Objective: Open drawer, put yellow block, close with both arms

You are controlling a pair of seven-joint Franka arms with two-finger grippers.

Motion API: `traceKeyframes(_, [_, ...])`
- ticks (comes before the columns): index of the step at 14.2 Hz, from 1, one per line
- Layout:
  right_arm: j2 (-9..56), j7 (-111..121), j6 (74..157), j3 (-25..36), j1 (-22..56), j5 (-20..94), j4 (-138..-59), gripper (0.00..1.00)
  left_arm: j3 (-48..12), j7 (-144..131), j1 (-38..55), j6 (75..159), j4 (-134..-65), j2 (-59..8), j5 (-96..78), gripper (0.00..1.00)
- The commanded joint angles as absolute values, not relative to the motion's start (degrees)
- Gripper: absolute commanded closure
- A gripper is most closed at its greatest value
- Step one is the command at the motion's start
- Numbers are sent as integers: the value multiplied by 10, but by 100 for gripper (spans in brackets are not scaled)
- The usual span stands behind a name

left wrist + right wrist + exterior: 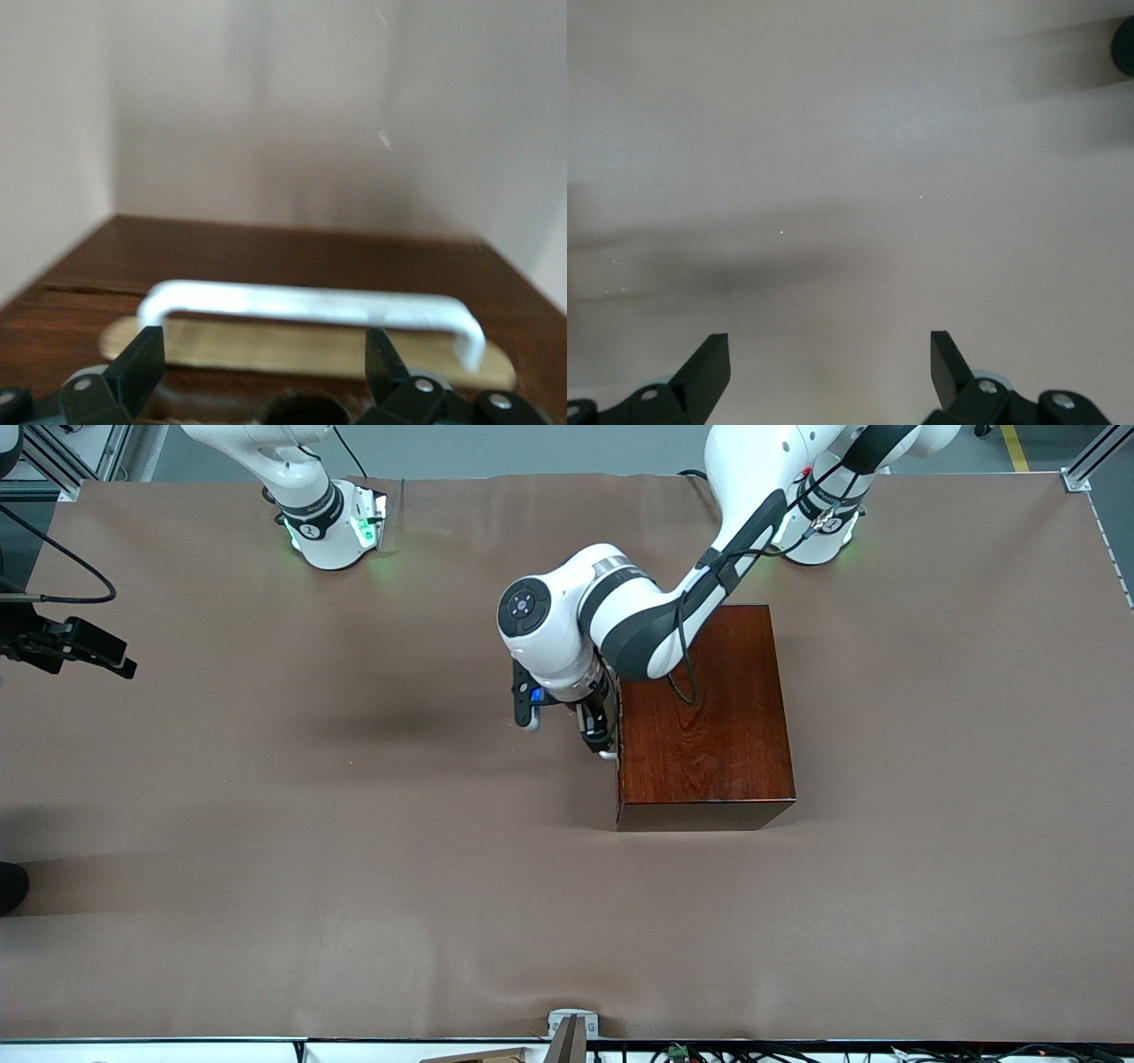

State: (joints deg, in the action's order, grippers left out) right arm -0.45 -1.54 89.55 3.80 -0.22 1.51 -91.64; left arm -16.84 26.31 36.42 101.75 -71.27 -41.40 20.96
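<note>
Right gripper (828, 341): waits high over bare table (354, 868) at the right arm's end; claw spread wide, holding nothing.

Left gripper (601, 740): arm reaching down from above, hand pointing nearly straight down. Claw wide open, fingers (142, 363) lined up with the white handle (310, 303) and gripping nothing. This pose suits pulling or pushing.

Drawer: sits flush in its case.

Yellow block: not seen in any view. It may be inside the shut drawer, or the drawer may still need opening.
</note>
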Motion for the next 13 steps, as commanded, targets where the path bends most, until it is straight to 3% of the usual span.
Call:
traceKeyframes(1, [2,-16,892,38,-1,13,-904,0,-171,160,360,1069,-719,-390,203,0])
traceKeyframes(5, [2,-16,892,38,-1,13,-904,0,-167,37,314,1067,-722,-303,179,0])
traceKeyframes(13, [2,-15,892,38,-1,13,-904,0,-169,40,111,902,-728,-149,140,0])
